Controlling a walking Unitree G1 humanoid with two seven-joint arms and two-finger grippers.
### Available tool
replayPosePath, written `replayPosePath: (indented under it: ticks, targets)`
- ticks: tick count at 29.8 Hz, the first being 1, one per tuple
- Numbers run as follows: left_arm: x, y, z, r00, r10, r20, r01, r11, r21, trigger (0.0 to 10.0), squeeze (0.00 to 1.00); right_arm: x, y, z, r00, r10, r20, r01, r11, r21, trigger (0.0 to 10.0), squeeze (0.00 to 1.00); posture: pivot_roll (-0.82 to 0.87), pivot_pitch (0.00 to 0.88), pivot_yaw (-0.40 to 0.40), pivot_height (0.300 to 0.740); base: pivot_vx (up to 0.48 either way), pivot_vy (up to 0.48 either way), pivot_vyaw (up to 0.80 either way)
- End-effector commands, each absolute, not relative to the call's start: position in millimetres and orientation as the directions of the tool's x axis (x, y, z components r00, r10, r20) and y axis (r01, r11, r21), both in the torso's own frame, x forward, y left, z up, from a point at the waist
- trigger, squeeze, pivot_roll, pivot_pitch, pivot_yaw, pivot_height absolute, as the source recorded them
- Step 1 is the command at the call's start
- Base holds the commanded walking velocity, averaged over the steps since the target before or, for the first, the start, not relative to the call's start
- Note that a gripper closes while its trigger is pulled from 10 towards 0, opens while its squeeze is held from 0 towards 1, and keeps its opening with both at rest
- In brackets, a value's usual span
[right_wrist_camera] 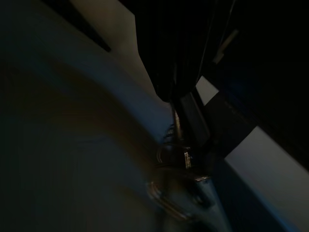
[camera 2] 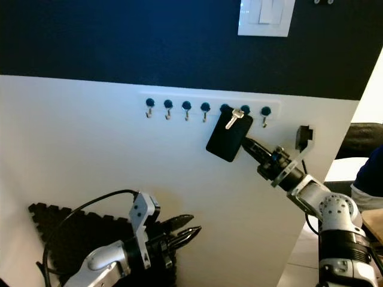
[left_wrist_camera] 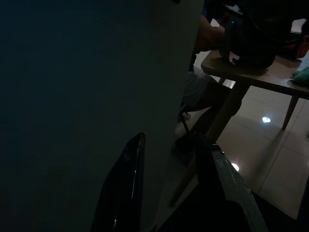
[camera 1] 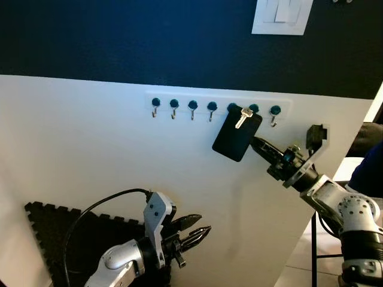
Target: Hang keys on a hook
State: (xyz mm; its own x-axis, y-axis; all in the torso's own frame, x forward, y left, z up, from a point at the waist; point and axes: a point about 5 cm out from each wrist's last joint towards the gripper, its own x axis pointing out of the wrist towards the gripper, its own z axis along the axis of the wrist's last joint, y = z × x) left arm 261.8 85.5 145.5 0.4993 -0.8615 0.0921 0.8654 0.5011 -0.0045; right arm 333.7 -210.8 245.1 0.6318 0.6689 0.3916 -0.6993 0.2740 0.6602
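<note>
A white rack with several teal-knobbed hooks is fixed to the white wall. A black key fob with a silver key on it is pressed against the rack, its top at the second and third hooks from the right end. Whether its ring sits on a hook is hidden. My right gripper reaches in from the right and is shut on the middle of the fob's right edge. In the right wrist view the dark fob sits between the fingers. My left gripper hangs low, open and holding nothing.
A white light switch sits on the dark upper wall. A black foam mat lies at the lower left. A person's blue sleeve shows at the right edge. The left wrist view shows a wooden table past the wall's corner.
</note>
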Motion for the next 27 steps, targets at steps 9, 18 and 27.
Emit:
replayPosePath:
  ticks: [9, 18, 27]
  targets:
    - [261.5, 81.3, 147.4, 0.485, -0.869, 0.096, 0.873, 0.487, -0.008, 10.0, 0.0, 320.7, -206.2, 220.4, 0.626, 0.711, 0.322, -0.665, 0.27, 0.696, 10.0, 0.0, 0.06, 0.059, 0.017, 0.74, 0.0, 0.0, 0.0]
    - [261.6, 81.4, 147.7, 0.484, -0.87, 0.095, 0.874, 0.485, -0.008, 10.0, 0.0, 315.8, -205.6, 220.8, 0.613, 0.716, 0.335, -0.682, 0.266, 0.681, 10.0, 0.0, 0.06, 0.06, 0.02, 0.74, 0.0, 0.0, 0.0]
    - [262.0, 80.7, 149.3, 0.482, -0.87, 0.101, 0.875, 0.484, -0.006, 10.0, 0.0, 302.8, -199.5, 235.5, 0.503, 0.75, 0.429, -0.775, 0.171, 0.609, 10.0, 0.0, 0.06, 0.061, 0.017, 0.74, 0.0, 0.0, 0.0]
